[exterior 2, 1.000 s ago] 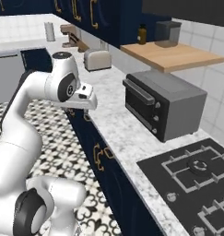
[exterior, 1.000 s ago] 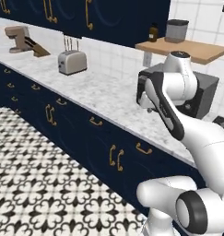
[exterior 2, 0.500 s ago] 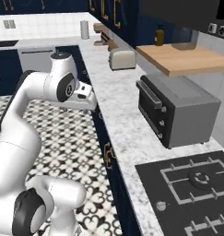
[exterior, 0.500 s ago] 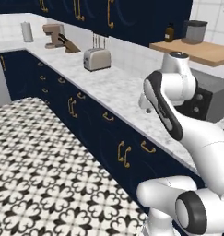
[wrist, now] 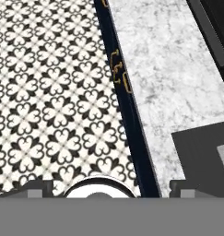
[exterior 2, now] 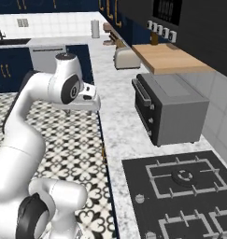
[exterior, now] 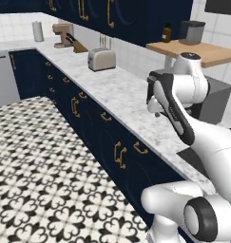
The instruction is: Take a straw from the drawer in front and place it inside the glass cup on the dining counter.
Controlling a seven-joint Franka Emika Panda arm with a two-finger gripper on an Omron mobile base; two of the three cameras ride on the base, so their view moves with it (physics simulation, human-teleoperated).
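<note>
The white arm folds over the floor beside the marble tabletop [exterior: 117, 90], its gripper [wrist: 109, 192] pointing down at the tiles with nothing between the tips. In the hand view the two dark finger tips [wrist: 35, 188] stand far apart at the bottom corners, so the jaws are spread wide and empty.

The tabletop is a white slab with soft grey veining, smooth and glossy, running in a long straight strip from near right to far left. Under it sits a row of navy-blue cabinet fronts [exterior: 88, 118], flat-faced, each with a curved or upright brass pull [exterior: 120, 155]. In the hand view a pair of these brass handles [wrist: 118, 73] shows against the thin dark edge of the cabinets. None of the drawers stands open, and the straw cannot be made out; the glass cup and the dining counter cannot be picked out either.

The floor [exterior: 36, 166] is tiled in a black-and-white ornamental pattern of rounded, clover-like shapes.

On the tabletop far to the left stands a boxy silver toaster [exterior: 101, 59], and beyond it a brown stand mixer [exterior: 64, 35] and a white paper-towel roll [exterior: 38, 31]. A grey box-shaped oven [exterior 2: 168, 112] with a dark glass door sits under a light wooden shelf [exterior 2: 168, 58]. Near right lies a matte black hob [exterior 2: 180, 186] with grid-shaped pan supports.
</note>
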